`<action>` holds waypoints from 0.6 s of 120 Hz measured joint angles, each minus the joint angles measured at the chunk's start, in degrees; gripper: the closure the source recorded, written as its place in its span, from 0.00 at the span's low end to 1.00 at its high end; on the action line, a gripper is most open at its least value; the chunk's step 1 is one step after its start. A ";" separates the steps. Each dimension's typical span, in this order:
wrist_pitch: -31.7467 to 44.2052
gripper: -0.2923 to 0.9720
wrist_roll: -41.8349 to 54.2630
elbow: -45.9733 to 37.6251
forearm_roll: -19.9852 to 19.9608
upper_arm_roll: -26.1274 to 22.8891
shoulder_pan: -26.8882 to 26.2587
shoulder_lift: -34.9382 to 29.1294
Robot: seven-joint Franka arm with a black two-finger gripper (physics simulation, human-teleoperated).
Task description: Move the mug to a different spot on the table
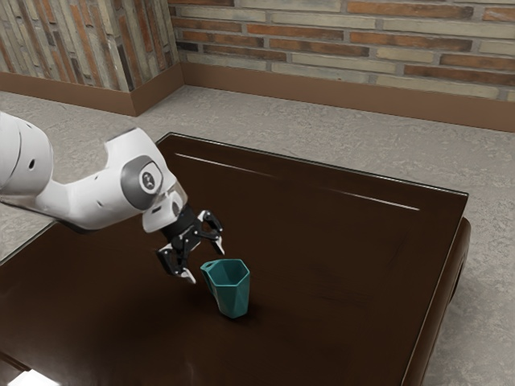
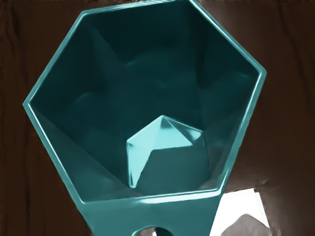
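Standing upright on the dark table [image 1: 346, 241], the teal mug [image 1: 228, 286] is just under the hand [image 1: 204, 262] and a little past it. The hand's two fingers [image 1: 188, 274] are spread apart by the mug's rim, holding nothing. The wrist view looks straight down into the mug.

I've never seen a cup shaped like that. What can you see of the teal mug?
The mug is teal and glossy, like glazed ceramic, with faceted sides, a six-sided rim and a body tapering toward its base. It stands upright and empty on the dark brown table. A small handle with a hole juts from its rim toward the open hand, which hovers close beside it; whether they touch I cannot tell.
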 joint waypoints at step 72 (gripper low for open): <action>1.29 0.46 7.99 0.27 -10.86 -0.16 0.98 2.19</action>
